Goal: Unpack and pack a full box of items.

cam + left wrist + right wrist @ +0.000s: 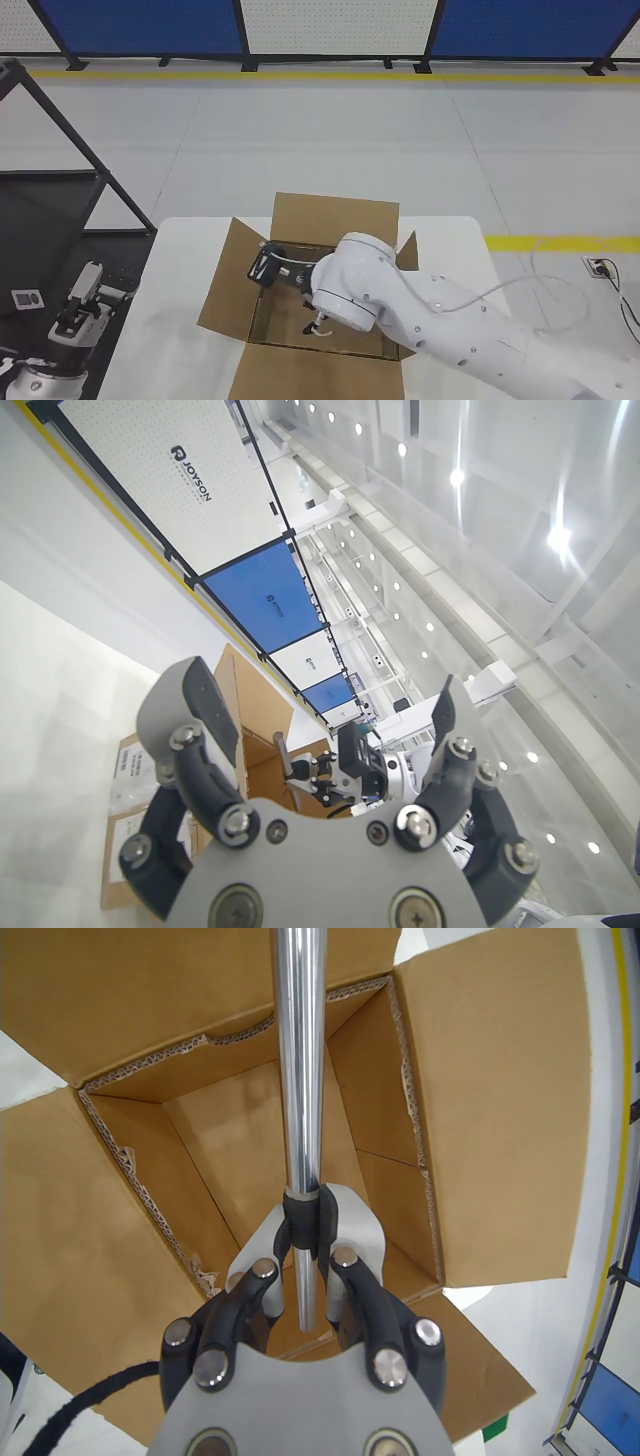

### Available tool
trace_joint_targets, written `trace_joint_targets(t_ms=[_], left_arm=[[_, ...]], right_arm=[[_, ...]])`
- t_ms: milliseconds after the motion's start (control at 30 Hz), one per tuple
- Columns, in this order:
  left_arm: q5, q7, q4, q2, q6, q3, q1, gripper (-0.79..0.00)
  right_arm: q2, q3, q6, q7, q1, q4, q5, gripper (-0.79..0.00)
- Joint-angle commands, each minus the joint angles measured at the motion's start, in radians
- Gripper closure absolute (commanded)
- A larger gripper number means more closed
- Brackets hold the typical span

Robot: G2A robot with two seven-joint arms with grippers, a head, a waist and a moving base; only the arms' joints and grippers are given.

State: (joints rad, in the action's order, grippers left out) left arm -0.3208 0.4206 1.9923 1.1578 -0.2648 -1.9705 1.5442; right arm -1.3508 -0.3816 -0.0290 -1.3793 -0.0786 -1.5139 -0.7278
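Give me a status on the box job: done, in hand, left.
Done: the cardboard box stands open, all flaps folded out, and the inside that shows holds no other items. In hand: the right gripper is shut on a metal rod at the opening; lifting out or putting in, I cannot tell. Left: placing that rod; the left gripper is open, holding nothing, off beside the box.

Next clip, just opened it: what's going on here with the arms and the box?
The right gripper is shut on a shiny metal rod, gripping it near one end over the opening of the cardboard box. The box stands on the white table with its flaps folded out. This moment alone does not show whether the rod is going in or coming out. The left gripper is open and holds nothing, off to one side of the box.
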Motion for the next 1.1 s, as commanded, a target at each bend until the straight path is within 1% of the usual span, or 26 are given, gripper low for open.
trace_joint_targets(t_ms=[0, 100, 300, 767, 833, 967, 1067], left_arm=[[-0.001, 0.0, 0.0, 0.0, 0.0, 0.001, 0.002, -0.785], [0.0, -0.001, 0.0, 0.0, 0.0, 0.001, 0.004, -0.785], [0.011, 0.002, 0.007, 0.0, -0.004, 0.007, 0.004, -0.785], [0.011, 0.002, 0.007, 0.0, -0.004, 0.007, 0.004, -0.785], [0.011, 0.002, 0.007, 0.0, -0.004, 0.007, 0.004, -0.785], [0.011, 0.002, 0.007, 0.0, -0.004, 0.007, 0.004, -0.785], [0.011, 0.002, 0.007, 0.0, -0.004, 0.007, 0.004, -0.785]], right_arm=[[-0.006, 0.005, -0.026, 0.002, -0.008, 0.037, 0.013, 0.0], [-0.012, 0.004, -0.055, -0.002, -0.022, 0.08, 0.035, 0.0], [-0.016, 0.02, -0.128, -0.022, -0.043, 0.12, -0.005, 0.0], [-0.017, 0.02, -0.128, -0.029, -0.043, 0.123, -0.015, 0.0], [-0.015, 0.006, -0.124, 0.018, -0.064, 0.149, -0.004, 0.0], [-0.025, 0.011, -0.221, 0.07, -0.073, 0.248, 0.002, 0.0], [-0.05, 0.034, -0.294, 0.112, -0.067, 0.351, 0.001, 0.0]])
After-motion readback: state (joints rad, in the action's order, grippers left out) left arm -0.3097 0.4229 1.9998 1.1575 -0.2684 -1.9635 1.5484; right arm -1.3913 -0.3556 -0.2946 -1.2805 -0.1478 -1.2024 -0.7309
